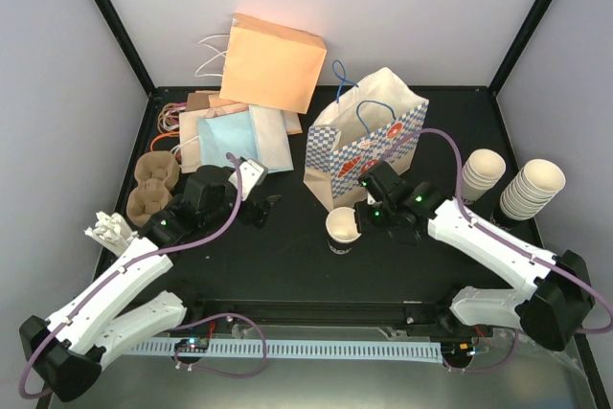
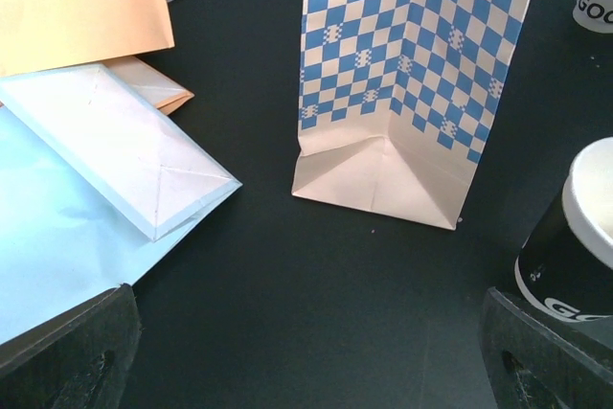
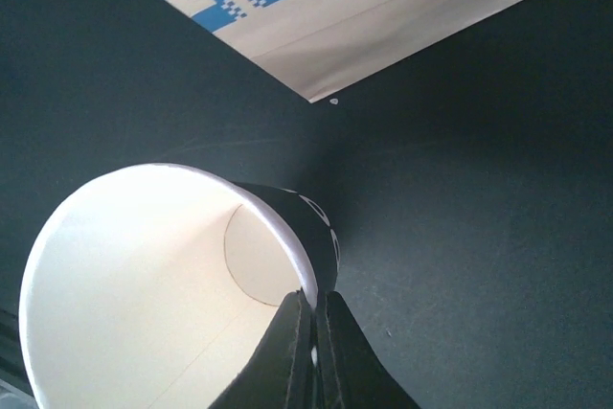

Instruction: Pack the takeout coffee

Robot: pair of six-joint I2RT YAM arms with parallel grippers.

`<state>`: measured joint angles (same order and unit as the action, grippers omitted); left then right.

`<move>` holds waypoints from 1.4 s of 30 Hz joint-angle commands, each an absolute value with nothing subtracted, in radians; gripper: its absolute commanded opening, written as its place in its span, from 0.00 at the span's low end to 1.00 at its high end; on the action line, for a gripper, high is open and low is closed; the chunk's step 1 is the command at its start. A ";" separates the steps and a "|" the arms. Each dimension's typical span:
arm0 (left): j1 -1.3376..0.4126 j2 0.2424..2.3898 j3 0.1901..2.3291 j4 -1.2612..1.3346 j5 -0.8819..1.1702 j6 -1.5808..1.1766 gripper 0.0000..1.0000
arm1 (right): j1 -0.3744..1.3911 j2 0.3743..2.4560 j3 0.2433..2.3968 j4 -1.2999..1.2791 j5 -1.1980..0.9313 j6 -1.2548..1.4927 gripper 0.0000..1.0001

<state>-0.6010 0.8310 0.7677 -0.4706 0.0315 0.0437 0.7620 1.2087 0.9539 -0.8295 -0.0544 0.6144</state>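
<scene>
The takeout coffee cup (image 1: 341, 229) has a black outside and a cream-white inside and stands upright just in front of the blue-checked paper bag (image 1: 369, 146). My right gripper (image 1: 360, 220) is shut on the cup's rim, one finger inside and one outside; the right wrist view shows the cup (image 3: 144, 284) and the closed gripper (image 3: 314, 328). My left gripper (image 1: 259, 210) is open and empty, left of the cup. In the left wrist view the gripper (image 2: 316, 342) faces the bag (image 2: 402, 64), with the cup (image 2: 575, 246) at the right edge.
Two tall stacks of like cups (image 1: 482, 174) (image 1: 532, 189) stand at the right. An orange bag (image 1: 273, 62) stands at the back, with flat paper bags (image 1: 235, 136) before it. Cardboard cup carriers (image 1: 153, 184) and a white holder (image 1: 107, 232) lie at the left.
</scene>
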 commanded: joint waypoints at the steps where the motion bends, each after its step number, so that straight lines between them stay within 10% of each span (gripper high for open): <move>1: -0.593 0.822 0.770 -0.442 0.068 0.069 0.99 | 0.810 1.237 0.983 -0.812 0.018 0.601 0.02; 21: -0.634 0.890 0.882 -0.551 0.088 0.047 0.99 | 0.837 1.253 0.937 -0.786 0.080 0.560 0.16; 32: -0.637 0.841 0.855 -0.532 0.061 0.061 0.99 | 0.837 1.198 0.995 -0.932 0.272 0.591 0.47; 42: -0.642 0.820 0.821 -0.503 0.064 0.058 0.99 | 0.835 1.133 0.989 -0.964 0.334 0.688 1.00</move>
<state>-0.6365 0.8452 0.8318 -0.5293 0.0731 0.0509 0.8310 1.1481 0.9676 -0.9348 0.2489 0.6056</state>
